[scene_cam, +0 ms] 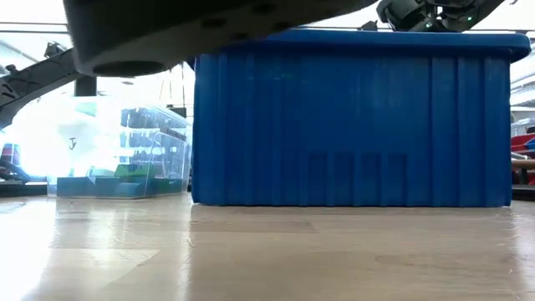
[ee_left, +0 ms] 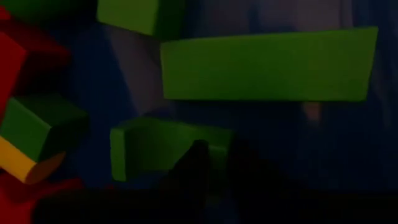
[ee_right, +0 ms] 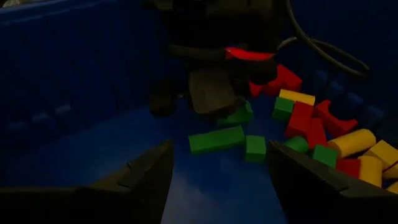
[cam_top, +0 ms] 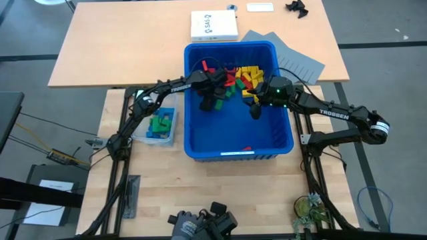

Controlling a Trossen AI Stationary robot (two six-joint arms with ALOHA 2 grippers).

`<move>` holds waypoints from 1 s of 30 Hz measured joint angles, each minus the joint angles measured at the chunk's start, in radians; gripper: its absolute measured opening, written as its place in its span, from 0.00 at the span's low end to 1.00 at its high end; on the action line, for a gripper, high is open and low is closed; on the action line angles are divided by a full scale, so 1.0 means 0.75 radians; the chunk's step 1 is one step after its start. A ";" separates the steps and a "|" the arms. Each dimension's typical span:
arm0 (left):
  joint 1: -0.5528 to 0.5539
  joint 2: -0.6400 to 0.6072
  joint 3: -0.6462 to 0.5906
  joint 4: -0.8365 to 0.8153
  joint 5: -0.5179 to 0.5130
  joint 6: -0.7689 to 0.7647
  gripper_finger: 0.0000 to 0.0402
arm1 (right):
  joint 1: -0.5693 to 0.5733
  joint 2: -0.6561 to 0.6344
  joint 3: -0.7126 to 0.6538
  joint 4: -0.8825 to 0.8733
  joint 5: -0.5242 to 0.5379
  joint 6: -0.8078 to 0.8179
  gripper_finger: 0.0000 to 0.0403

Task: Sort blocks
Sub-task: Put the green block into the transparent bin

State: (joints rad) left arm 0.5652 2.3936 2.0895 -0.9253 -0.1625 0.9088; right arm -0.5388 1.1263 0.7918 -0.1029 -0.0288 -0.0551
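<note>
Red, yellow and green blocks point(cam_top: 247, 77) lie heaped at the far end of the blue bin point(cam_top: 237, 152). My left gripper point(cam_top: 215, 100) reaches down into the bin and is closing on a small green block point(ee_left: 149, 152), seen under it in the right wrist view as well point(ee_right: 239, 116). A long green block point(ee_left: 267, 65) and a small one point(ee_right: 255, 148) lie loose on the bin floor beside it. My right gripper point(ee_right: 217, 180) hovers open and empty inside the bin, to the right of the left gripper. My left gripper comes at the small green block from above, pointing steeply down. One dark finger point(ee_left: 202, 163) lies against the block's end point(ee_left: 180, 155); the other finger is lost in shadow. The block rests on the bin floor.
A clear tub point(cam_top: 138, 135) holding green and blue blocks stands on the table left of the bin, and shows in the low view too point(scene_cam: 117, 150). The bin's tall walls point(scene_cam: 351, 117) enclose both grippers. A white box point(cam_top: 213, 25) and grey sheets point(cam_top: 293, 57) lie on the far table.
</note>
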 joint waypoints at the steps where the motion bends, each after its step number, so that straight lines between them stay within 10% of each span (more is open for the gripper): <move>1: 0.000 0.000 0.001 0.002 0.000 0.000 0.11 | 0.000 0.000 0.000 -0.002 0.000 0.000 0.63; 17: -0.118 -0.015 0.355 -0.266 -0.123 -0.173 0.10 | 0.001 0.000 0.000 -0.026 0.000 -0.002 0.63; 30: -0.175 -0.438 0.306 -0.262 -0.171 -0.477 0.10 | 0.001 0.000 0.000 -0.043 0.001 -0.036 0.63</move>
State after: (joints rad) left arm 0.4340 2.0652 2.3192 -1.1216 -0.2907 0.5509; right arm -0.5381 1.1263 0.7918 -0.1352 -0.0280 -0.0822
